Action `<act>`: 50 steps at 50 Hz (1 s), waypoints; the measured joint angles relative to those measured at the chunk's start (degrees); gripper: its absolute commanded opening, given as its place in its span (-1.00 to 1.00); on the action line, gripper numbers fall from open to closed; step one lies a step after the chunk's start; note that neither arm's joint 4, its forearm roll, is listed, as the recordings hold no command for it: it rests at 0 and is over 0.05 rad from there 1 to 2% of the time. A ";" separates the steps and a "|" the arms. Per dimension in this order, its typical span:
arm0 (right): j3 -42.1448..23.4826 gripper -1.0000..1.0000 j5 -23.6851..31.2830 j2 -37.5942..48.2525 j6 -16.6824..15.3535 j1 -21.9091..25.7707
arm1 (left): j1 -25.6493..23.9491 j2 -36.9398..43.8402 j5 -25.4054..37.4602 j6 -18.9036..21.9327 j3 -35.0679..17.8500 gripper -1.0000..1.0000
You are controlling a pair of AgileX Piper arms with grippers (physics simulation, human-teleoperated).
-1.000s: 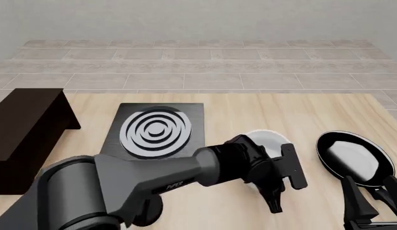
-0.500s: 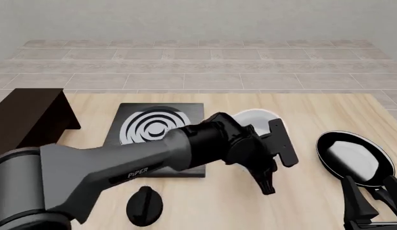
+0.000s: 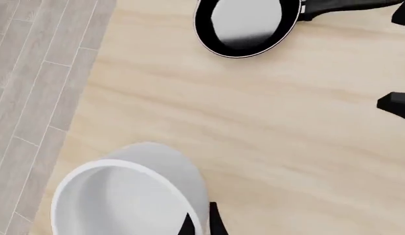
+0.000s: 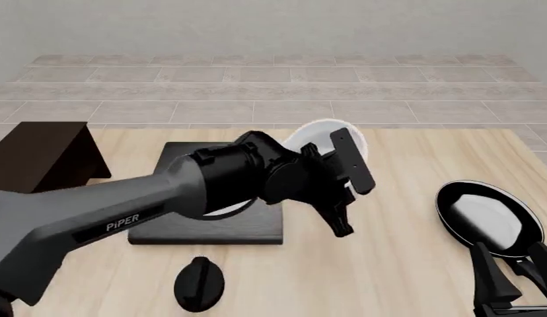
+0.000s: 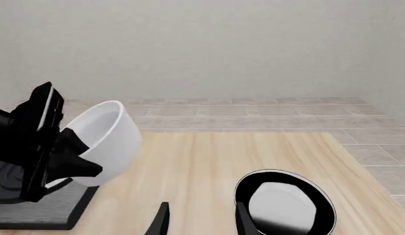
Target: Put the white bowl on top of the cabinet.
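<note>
The white bowl (image 4: 316,135) hangs tilted in the air over the stove's right edge, with my left gripper (image 4: 333,164) shut on its rim. In the left wrist view the bowl (image 3: 124,196) fills the lower corner, and the fingertips (image 3: 199,223) pinch its wall. The right wrist view shows the bowl (image 5: 110,139) lifted off the table, held by the left gripper (image 5: 75,154). The dark cabinet (image 4: 40,162) stands at the table's far left, well apart from the bowl. My right gripper (image 4: 513,269) rests open near the front right corner, its fingers (image 5: 162,218) empty.
A black stove (image 4: 212,228) with silver rings lies under the left arm. In front of it sits a black knob (image 4: 199,282). A black frying pan (image 4: 485,214) lies at the right, just beyond the right gripper, and shows as the pan (image 5: 284,205) and the pan (image 3: 245,24).
My left arm has lifted the bowl off the table beside the pan and carried it up, back and to the left, over the stove's right edge. The right arm has not moved.
</note>
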 measured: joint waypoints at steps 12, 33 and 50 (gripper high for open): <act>0.00 1.00 0.00 0.00 0.00 0.00 | 3.19 -3.94 -0.50 1.48 3.15 -1.00; 0.00 1.00 0.00 0.00 0.00 0.00 | 8.40 -10.33 -0.88 3.06 8.20 -1.00; 0.00 1.00 0.00 0.00 0.00 0.00 | 12.94 -15.44 -2.73 4.53 14.39 -1.00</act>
